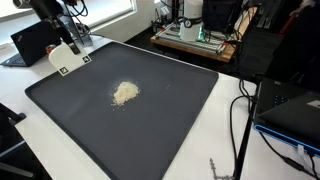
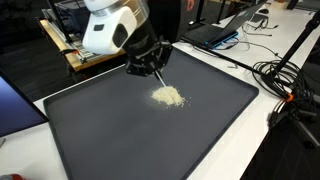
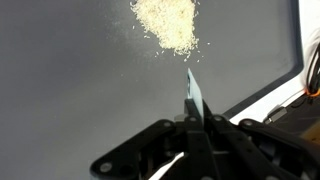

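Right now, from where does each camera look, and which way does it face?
Exterior view: sits high at the near edge of the dark tray, faces across it; the gripper shows at a far corner, pinching a thin flat piece.
Exterior view: sits high off another side, faces down on the pile of grains; the white wrist and gripper show behind it.
Wrist view: rides the wrist, faces down the fingers to the tray.
Shared: all three show the pile.

White table [image 1: 212, 140], black cables [image 1: 238, 130] trailing over its edge, seen in both exterior views. Open laptop [image 1: 33, 42] at one corner. Second laptop [image 1: 290, 112] just beside the cables. Wooden board [image 1: 195, 42] with electronics on it sits behind the table.
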Robot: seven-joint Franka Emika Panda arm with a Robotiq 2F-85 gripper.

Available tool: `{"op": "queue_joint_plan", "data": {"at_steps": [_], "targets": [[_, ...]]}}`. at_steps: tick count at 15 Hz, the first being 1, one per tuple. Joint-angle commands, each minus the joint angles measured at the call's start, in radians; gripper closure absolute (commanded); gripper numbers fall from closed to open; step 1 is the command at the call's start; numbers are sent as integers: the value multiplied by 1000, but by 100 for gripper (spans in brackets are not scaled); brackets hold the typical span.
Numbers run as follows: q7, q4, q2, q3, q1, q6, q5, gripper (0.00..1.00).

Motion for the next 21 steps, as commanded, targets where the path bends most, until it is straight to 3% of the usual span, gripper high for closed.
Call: {"op": "queue_joint_plan", "data": {"at_steps": [1, 9, 14, 15, 21], "targets": [[-87, -223, -148, -8, -14, 108, 59, 99], [-188, -596, -414, -28, 19, 299, 147, 99], [-186, -841, -518, -49, 75, 612, 177, 99], [-164, -723, -453, -56, 75, 512, 139, 99], [-163, -738, -456, -65, 88, 534, 137, 96]]}}
